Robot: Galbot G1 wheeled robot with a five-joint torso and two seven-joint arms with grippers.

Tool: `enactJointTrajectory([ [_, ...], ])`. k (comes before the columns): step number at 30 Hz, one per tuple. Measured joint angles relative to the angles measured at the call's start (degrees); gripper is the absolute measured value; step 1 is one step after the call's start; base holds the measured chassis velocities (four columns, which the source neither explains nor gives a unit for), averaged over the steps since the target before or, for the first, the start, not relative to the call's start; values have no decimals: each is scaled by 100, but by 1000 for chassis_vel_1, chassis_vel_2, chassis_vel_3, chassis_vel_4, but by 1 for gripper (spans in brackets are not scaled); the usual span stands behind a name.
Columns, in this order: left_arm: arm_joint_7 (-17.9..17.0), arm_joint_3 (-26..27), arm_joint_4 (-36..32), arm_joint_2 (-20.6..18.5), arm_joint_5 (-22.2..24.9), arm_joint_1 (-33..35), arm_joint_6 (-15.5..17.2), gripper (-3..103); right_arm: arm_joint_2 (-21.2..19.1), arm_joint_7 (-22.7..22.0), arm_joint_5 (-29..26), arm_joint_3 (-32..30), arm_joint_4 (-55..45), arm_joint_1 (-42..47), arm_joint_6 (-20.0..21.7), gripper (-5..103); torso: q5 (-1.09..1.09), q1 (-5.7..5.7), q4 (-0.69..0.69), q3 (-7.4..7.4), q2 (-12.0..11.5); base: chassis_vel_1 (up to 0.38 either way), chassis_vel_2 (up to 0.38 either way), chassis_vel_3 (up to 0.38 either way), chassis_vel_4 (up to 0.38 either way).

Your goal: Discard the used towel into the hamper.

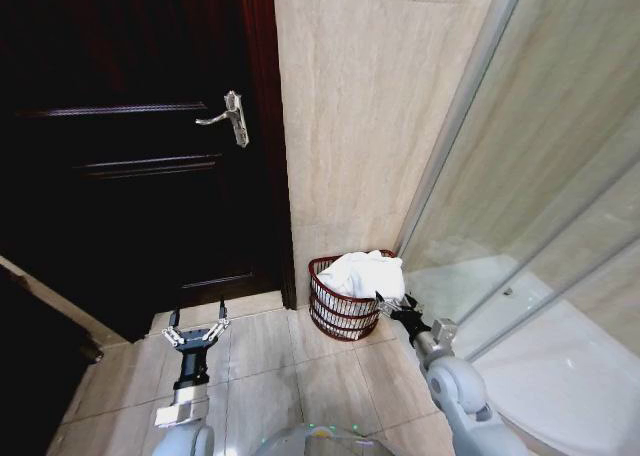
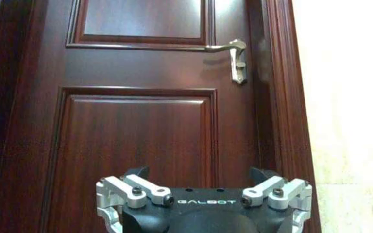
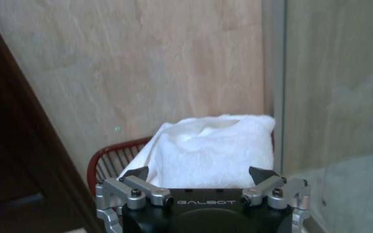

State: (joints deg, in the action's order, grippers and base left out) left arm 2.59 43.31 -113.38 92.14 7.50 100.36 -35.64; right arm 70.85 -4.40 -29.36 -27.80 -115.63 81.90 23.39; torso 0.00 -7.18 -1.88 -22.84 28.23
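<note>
White towel piled in hamper, spilling over rim; hamper on floor at wall corner beside dark door. Right gripper w/ fingers spread, empty, at hamper's rim. Left gripper spread, facing door.

The towel is soft white terry cloth, matt and slightly nubby. The hamper is thin reddish-brown openwork wire with a faint sheen. The door is dark wood, polished to a gloss, with a shiny metal lever handle. Wall and floor are smooth beige stone-look tile. The shower screen is clear, glossy glass. Both hands, left and right, combine brushed silvery metal and matt black plastic.
</note>
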Motion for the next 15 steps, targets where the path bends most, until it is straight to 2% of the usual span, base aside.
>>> enactJointTrajectory([
  [2, -1, 67, 23, 0, 55, 3, -11, 100, -109, 7, -75, 114, 208, -240, 137, 100, -1, -3, -1, -2, 1, 0, 0, 0, 0],
  [15, -24, 260, -148, 0, 186, -20, 88, 100, -342, 34, 70, 765, 1270, -1347, 133, 100, 0, -5, -1, -5, 6, 0, 0, 0, 0],
])
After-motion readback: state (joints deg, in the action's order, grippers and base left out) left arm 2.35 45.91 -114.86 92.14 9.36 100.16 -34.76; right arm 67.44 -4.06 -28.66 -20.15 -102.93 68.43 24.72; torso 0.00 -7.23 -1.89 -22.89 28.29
